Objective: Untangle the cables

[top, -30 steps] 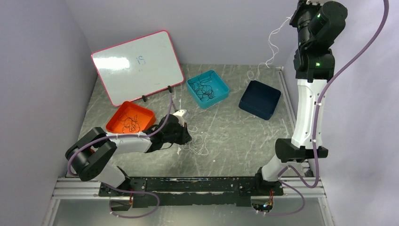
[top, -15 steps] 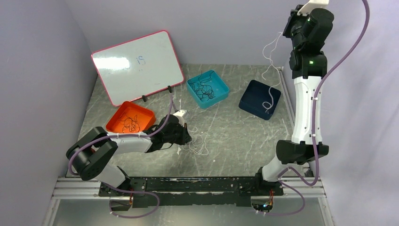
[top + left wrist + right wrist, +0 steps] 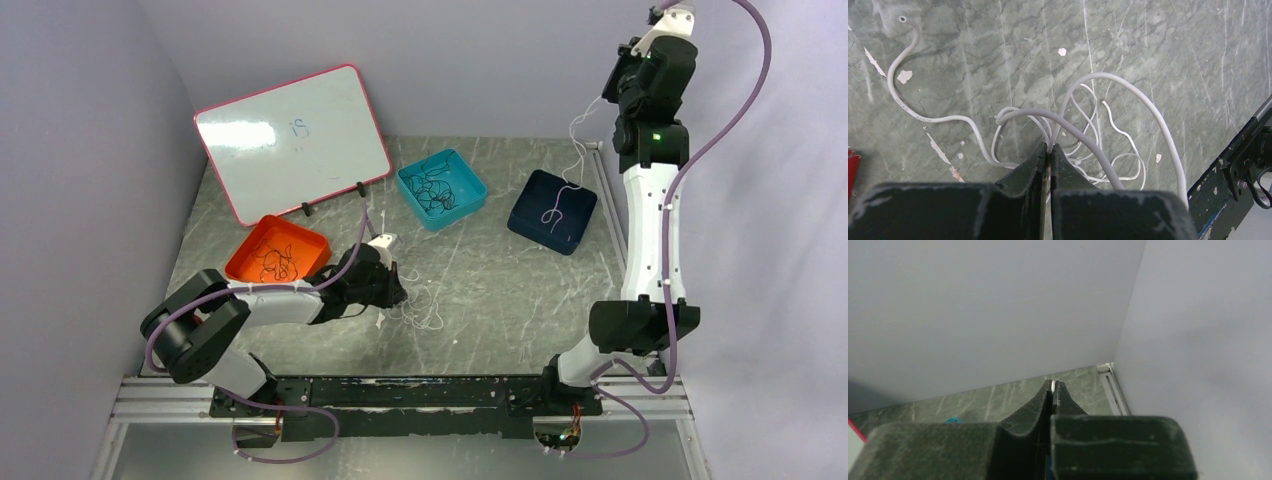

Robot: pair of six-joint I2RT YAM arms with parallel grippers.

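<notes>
- The white cable (image 3: pixel 578 150) hangs from the right hand (image 3: pixel 606 92), which is raised high above the dark blue tray (image 3: pixel 572 228). The lower end of the cable lies curled inside this tray.
- The right hand is fully closed and pinches the top of this cable. In its wrist view only a white sliver shows between the fingertips.
- The other white cables (image 3: pixel 1108 125) lie in a loose heap on the table (image 3: pixel 500 290), well to the left of the dark blue tray and nearer the arm bases. The left hand (image 3: pixel 1049 150) is also fully closed, low at the table, and it clamps one strand of the heap.
- I judge that one cable is separated and is being put away. The next move calls for lowering the right hand over the dark blue tray and then releasing, so that the whole length falls inside and not over the wall.
- The dark cables (image 3: pixel 435 192) fill the teal tray (image 3: pixel 472 172), just left of the dark blue tray.
- The upper part of the hanging cable is faint against the wall. The right wrist view shows only a sliver of the dark blue tray. In the heap, the crossings near the left fingertips are hidden, so I cannot tell which strand is held.
</notes>
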